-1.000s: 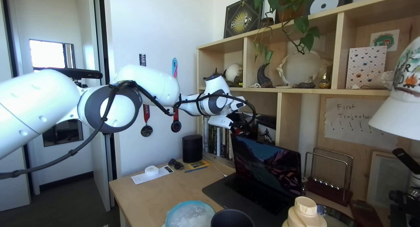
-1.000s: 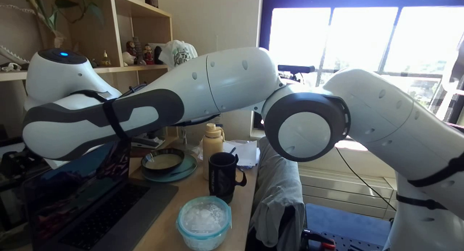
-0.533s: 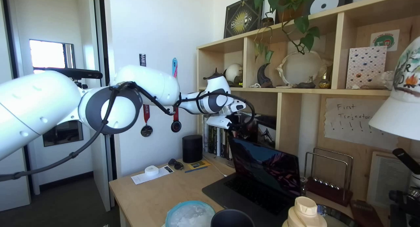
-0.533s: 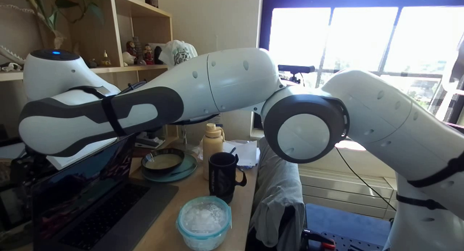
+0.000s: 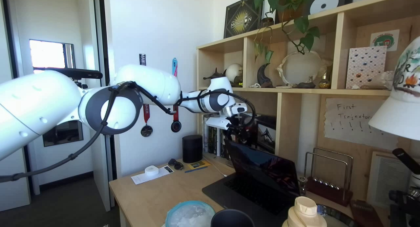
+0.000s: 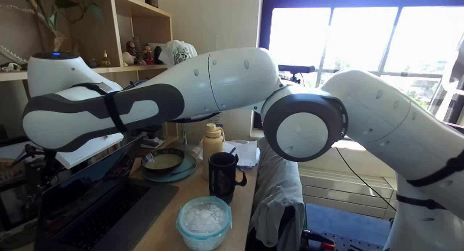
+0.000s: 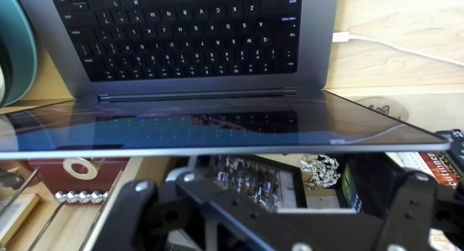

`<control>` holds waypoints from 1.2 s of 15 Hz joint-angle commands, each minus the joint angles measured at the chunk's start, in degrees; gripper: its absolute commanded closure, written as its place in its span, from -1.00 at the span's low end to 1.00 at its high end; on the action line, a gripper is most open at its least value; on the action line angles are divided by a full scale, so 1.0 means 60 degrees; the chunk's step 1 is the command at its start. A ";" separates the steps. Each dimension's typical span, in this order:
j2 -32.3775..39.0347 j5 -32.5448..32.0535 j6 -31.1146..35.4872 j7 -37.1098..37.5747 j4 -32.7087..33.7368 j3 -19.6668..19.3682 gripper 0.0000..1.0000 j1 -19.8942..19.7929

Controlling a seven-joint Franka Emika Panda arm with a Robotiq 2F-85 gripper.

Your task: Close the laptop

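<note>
The dark laptop stands part open on the wooden desk, its lid raised above the keyboard in both exterior views. In the wrist view the keyboard is upside down and the blue-and-red screen is steeply foreshortened. My gripper is behind the lid's top edge, on the shelf side, with its fingers spread apart and nothing seen between them. In an exterior view the gripper is just above and behind the lid's upper corner. I cannot tell whether it touches the lid. The fingertips are partly hidden there.
A dark mug, a food container and a beige bottle stand in front of or beside the laptop. Behind it are a Newton's cradle, framed pictures and the bookshelf. A black speaker stands near the wall.
The lid has tilted further toward the keyboard. The gripper and wrist have moved and turned slightly with it, the hand rotating behind the lid's edge. The desk objects have not moved.
</note>
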 commanded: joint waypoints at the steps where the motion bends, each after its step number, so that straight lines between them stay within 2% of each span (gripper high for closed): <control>1: -0.0337 0.0166 -0.0065 0.0181 -0.0744 0.0069 -1.00 -0.0091; 8: -0.0578 0.0383 -0.0178 0.0138 -0.1521 0.0137 -1.00 -0.0138; 18: -0.1290 0.0438 0.0334 0.0253 -0.3524 0.0008 -1.00 -0.0158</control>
